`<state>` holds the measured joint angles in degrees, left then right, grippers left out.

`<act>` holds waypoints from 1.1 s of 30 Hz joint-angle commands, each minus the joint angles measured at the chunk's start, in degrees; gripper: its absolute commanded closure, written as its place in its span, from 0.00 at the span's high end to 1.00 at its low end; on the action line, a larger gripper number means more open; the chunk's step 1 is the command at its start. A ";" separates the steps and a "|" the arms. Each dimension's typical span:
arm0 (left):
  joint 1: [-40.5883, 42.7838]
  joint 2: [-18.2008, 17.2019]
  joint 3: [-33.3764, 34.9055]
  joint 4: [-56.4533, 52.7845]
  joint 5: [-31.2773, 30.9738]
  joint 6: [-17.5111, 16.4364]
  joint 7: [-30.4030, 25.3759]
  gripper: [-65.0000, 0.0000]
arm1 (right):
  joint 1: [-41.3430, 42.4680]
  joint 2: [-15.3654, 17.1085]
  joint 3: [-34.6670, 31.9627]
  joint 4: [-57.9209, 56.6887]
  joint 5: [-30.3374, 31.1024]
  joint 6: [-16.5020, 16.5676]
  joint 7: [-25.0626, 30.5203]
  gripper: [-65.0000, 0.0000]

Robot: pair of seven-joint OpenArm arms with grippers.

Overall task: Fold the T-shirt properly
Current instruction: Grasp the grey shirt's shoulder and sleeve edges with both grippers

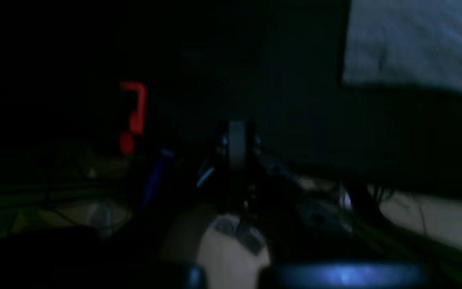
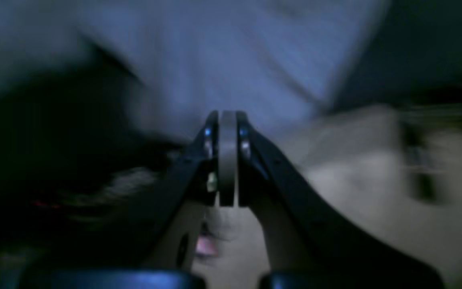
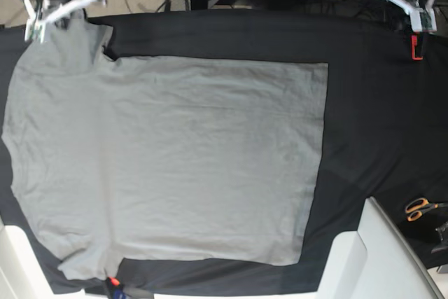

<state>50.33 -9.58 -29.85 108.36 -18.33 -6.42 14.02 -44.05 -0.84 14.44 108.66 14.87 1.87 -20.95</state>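
A: Where to find the T-shirt (image 3: 175,152)?

B: Spread flat over the left and middle of the black table cloth (image 3: 364,103), hem toward the right, one sleeve reaching into the far left corner. Probably laid out open like that to leave every edge free for a first fold; no fold made yet, judging by the full outline.

A: And the right gripper (image 2: 227,114)?

B: Moving above that far-left sleeve, pads pressed together, no cloth seen between them. Likely poised to pick up cloth at that corner.

A: Same for the left gripper (image 1: 237,124)?

B: Pinched tight too, carrying nothing, off at the far right corner, well apart from the hem, near a red clip (image 3: 416,47).

A: Anything given by the wrist views and missing from above?

B: Only the closed pads, seen close up; too small to judge in the base view. Dim and blurred otherwise, with just a patch of grey cloth beyond each tip.

A: And the reverse?

B: Gives the whole garment's lie, plus orange-handled scissors (image 3: 420,208) near the right edge.
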 commanded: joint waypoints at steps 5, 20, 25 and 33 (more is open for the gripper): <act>-3.34 -0.57 -2.02 0.44 -0.53 -8.13 -1.23 0.05 | 3.66 2.56 8.73 0.74 19.28 17.08 -5.12 0.14; -10.72 -6.02 -4.57 -13.98 -26.02 -20.71 10.64 0.22 | 18.25 6.42 35.54 -26.60 37.30 38.13 -29.82 0.68; -14.68 -7.34 -4.75 -15.92 -27.26 -20.79 17.67 0.22 | 20.10 8.71 35.72 -30.99 36.77 38.13 -29.56 0.67; -14.50 -7.25 -4.75 -15.74 -27.26 -20.79 17.67 0.22 | 22.56 10.12 35.72 -36.27 34.49 38.13 -29.47 0.67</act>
<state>35.27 -16.19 -34.09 91.85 -44.88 -27.03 32.62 -21.56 8.29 49.67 71.55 48.07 39.51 -51.24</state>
